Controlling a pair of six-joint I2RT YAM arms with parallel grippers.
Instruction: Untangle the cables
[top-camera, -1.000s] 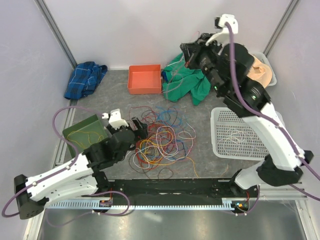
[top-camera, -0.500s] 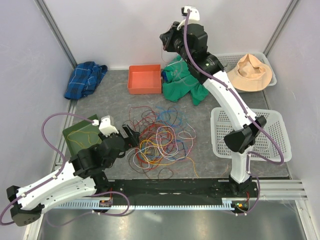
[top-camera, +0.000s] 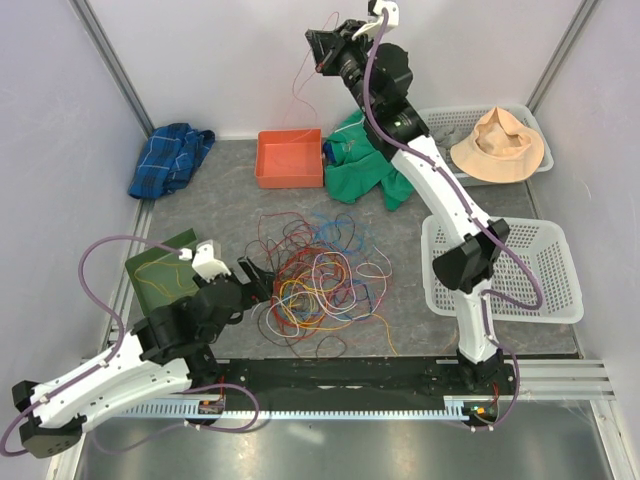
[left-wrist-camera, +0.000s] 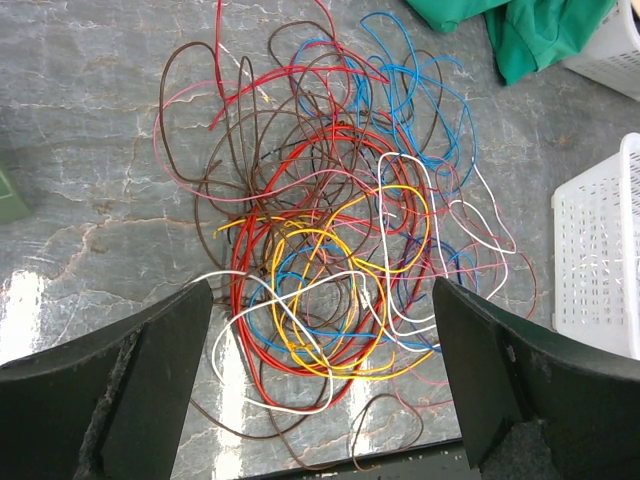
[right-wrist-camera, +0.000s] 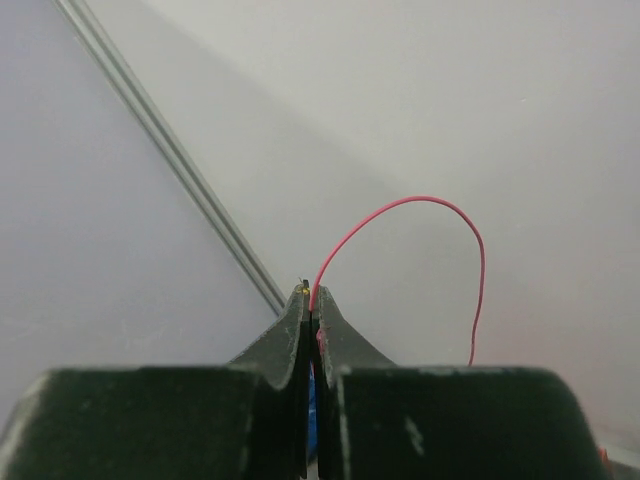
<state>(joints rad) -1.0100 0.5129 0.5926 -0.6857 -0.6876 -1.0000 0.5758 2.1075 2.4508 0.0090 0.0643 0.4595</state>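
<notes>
Red thin wire (right-wrist-camera: 420, 199) arcs from my right tool (right-wrist-camera: 310, 297), pinched between its closed tips; the tangled multicoloured cables (left-wrist-camera: 330, 230) lie on the grey tabletop (left-wrist-camera: 90, 150) ahead of my wide-open left tool (left-wrist-camera: 322, 295).

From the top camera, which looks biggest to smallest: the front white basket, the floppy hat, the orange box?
The front white basket, then floppy hat, then orange box, only slightly smaller than the hat.
</notes>
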